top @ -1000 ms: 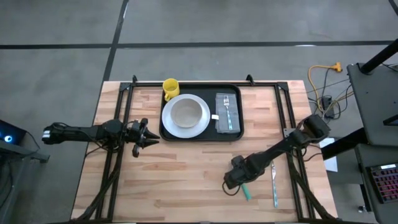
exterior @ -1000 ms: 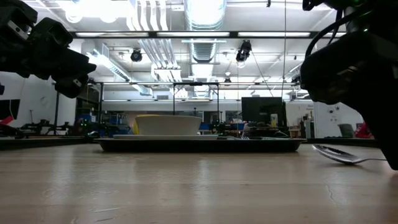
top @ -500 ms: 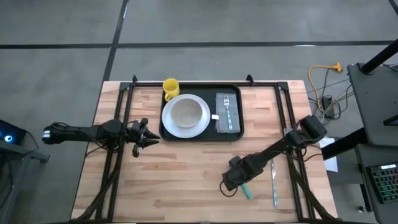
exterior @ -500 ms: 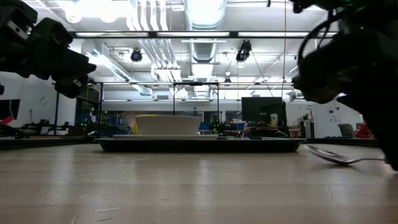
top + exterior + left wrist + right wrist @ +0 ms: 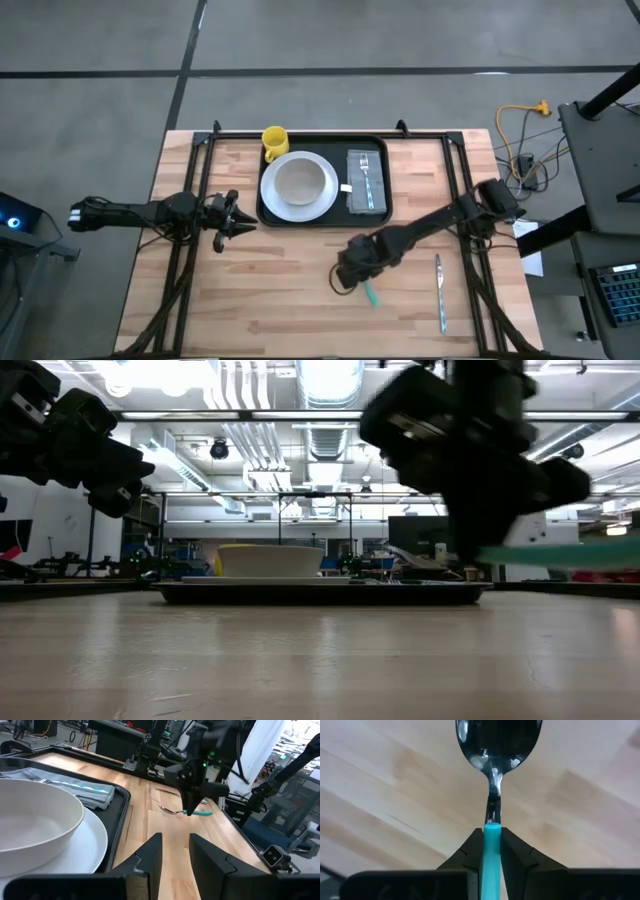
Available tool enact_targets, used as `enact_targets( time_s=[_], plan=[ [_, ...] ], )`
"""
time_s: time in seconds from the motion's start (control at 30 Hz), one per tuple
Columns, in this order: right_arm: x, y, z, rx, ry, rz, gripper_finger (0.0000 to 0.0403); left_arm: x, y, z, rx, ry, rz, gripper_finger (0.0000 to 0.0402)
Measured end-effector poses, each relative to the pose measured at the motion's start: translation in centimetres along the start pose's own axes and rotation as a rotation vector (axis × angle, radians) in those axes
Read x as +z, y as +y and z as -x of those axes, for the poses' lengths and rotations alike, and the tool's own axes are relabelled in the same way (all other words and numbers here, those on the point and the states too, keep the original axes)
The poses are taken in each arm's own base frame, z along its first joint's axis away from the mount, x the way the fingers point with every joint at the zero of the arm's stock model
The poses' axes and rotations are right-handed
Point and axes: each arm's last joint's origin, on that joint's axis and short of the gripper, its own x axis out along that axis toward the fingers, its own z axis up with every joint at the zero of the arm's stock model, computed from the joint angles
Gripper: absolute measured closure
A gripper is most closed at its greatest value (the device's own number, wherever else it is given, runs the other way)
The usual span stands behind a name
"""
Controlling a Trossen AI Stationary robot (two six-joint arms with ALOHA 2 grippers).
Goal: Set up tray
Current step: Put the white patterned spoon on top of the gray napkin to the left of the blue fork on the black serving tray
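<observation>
Right gripper (image 5: 352, 275): clamped on a spoon (image 5: 496, 750). In the right wrist view the two dark fingers (image 5: 468, 854) press against the teal handle (image 5: 492, 860) from either side, and the shiny bowl of the spoon points forward past the fingertips, above the wooden table (image 5: 280, 300).
Spoon: held clear of the wood; in the high view the teal handle sticks out behind the right gripper toward the near edge of the table, and in the low view it shows as a level teal bar (image 5: 535, 553) beside the gripper.
Tray (image 5: 375, 218): black, with a low rim, lying flat just beyond the right gripper toward the far edge of the table, apart from it.
On the tray: a white plate (image 5: 318, 208) with a white bowl (image 5: 298, 183) on it; a grey folded napkin (image 5: 366, 190) beside the plate, with a fork (image 5: 365, 172) lying on it.
Yellow mug (image 5: 274, 141): at the tray's far left corner, touching or just beside the plate's rim.
Knife (image 5: 439, 292): flat on the wood to the right of the right gripper, well apart from the tray.
Left gripper (image 5: 232, 215): just left of the tray, above the wood, pointing toward it; its fingers (image 5: 151, 855) stand slightly parted and hold nothing.
</observation>
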Motion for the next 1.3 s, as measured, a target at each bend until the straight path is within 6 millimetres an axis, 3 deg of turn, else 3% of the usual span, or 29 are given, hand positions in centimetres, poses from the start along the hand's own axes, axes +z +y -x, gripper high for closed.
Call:
enact_targets(
  time_s=[0.23, 0.6, 1.03, 1.3],
  plan=[
    [3.8, 1.1, 2.1, 0.076, -0.061, -0.064, 0.037, 0.0, 0.0, 0.0, 0.0, 0.0, 0.0, 0.032],
    [11.5, -0.6, 4.3, 0.124, -0.118, -0.244, 0.037, 0.0, 0.0, 0.0, 0.0, 0.0, 0.0, 0.032],
    [19.0, -5.3, 6.3, 0.122, -0.117, -0.394, 0.037, 0.0, 0.0, 0.0, 0.0, 0.0, 0.0, 0.032],
    [21.7, -7.9, 7.2, 0.114, -0.131, -0.391, 0.037, 0.0, 0.1, 0.0, 0.045, -0.012, 0.0, 0.032]
  ],
)
